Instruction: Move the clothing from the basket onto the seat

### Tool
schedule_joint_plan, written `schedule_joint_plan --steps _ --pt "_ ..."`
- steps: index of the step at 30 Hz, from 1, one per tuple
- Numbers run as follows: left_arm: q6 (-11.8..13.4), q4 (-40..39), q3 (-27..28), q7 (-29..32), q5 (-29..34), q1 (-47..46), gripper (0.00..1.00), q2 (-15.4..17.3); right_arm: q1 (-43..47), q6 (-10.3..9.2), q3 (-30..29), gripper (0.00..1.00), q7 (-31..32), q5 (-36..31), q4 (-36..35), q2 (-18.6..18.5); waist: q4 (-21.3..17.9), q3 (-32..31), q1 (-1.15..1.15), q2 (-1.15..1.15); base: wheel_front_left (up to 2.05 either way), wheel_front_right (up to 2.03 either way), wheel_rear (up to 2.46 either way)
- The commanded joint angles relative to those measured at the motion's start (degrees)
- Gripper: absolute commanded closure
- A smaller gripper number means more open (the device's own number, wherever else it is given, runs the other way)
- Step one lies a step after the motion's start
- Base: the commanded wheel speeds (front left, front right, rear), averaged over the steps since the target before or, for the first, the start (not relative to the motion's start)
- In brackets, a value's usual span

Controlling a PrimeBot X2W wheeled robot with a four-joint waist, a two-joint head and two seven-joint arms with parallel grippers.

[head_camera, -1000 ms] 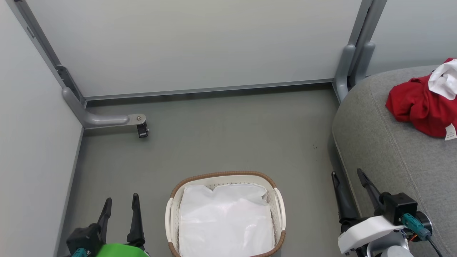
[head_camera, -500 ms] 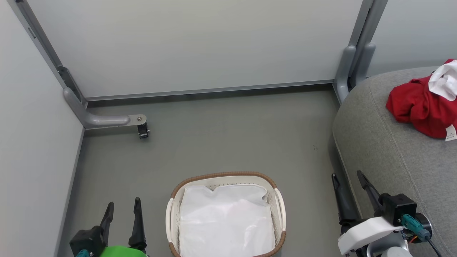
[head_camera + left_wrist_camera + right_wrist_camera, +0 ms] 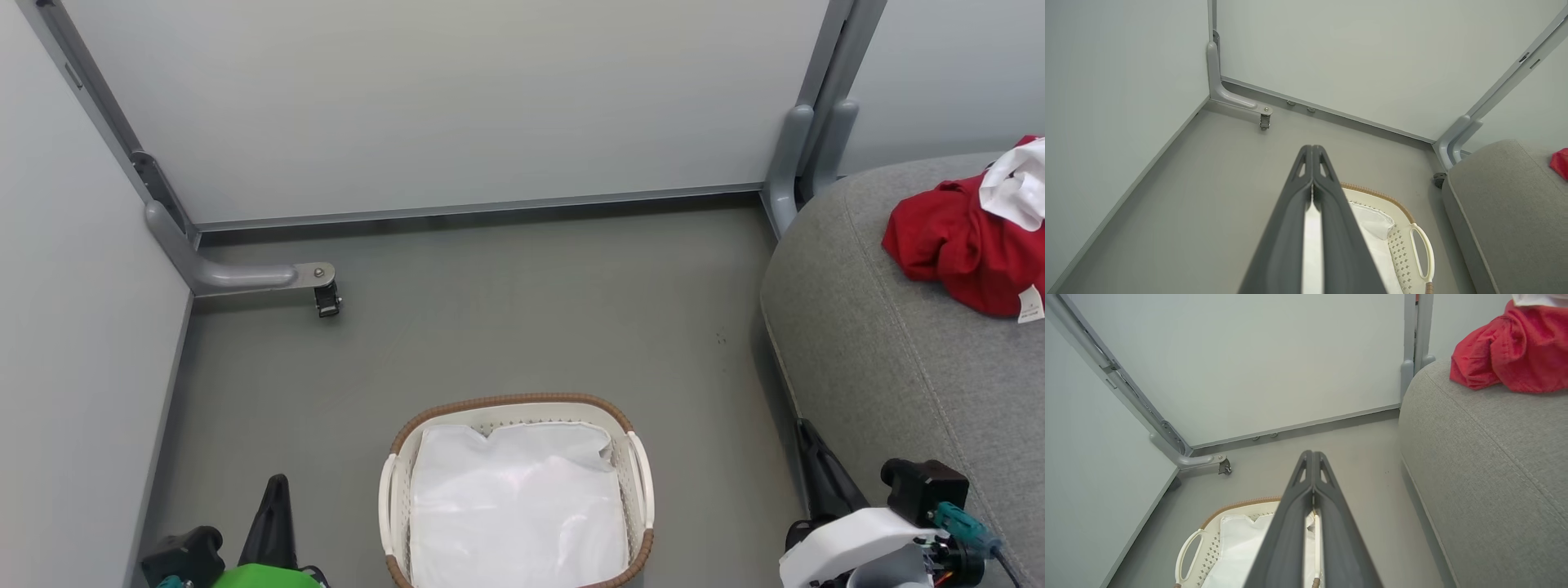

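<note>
The red clothing (image 3: 963, 249) lies bunched on the grey seat (image 3: 890, 351) at the right, with a white fold on top; it also shows in the right wrist view (image 3: 1515, 355) and as a red sliver (image 3: 1560, 163) in the left wrist view. The white basket (image 3: 637, 469) with its brown rim stands on the floor at bottom centre, holding just a flat white sheet. My left gripper (image 3: 277, 488) is shut and empty, left of the basket; its fingers (image 3: 1312, 152) press together. My right gripper (image 3: 808, 431) is shut and empty between basket and seat, fingers (image 3: 1312, 456) together.
Pale partition walls close off the back and left. A grey bracket foot with a small caster (image 3: 326, 299) juts onto the floor at the back left. A second grey post (image 3: 796, 155) stands beside the seat's far corner. Grey floor surrounds the basket.
Both grippers went from open to shut, empty. Both have also drawn lower in the head view. The basket and the clothing lie as before.
</note>
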Motion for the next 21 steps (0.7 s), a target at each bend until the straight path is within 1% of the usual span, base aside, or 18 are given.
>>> schedule_joint_plan --steps 1,10,21 --pt "-0.36 -1.02 0.76 0.5 -2.33 -1.24 1.0 -0.13 -1.28 -0.01 -0.45 1.0 0.53 2.84 -0.98 -0.35 -0.02 0.0 0.0 0.0 0.0 0.0 0.0" --pt "-1.04 -1.66 2.4 2.81 -10.08 -2.26 1.0 -0.47 -1.92 -0.01 -1.33 1.0 2.67 11.95 -1.19 -0.63 -0.09 0.0 0.0 0.0 0.0 0.0 0.0" --pt "-1.78 -2.3 4.18 5.31 -18.3 -3.33 1.0 -0.84 -2.52 -0.02 -2.33 1.0 5.01 21.58 -1.44 -0.87 -0.18 0.01 0.0 0.0 0.0 0.0 0.0"
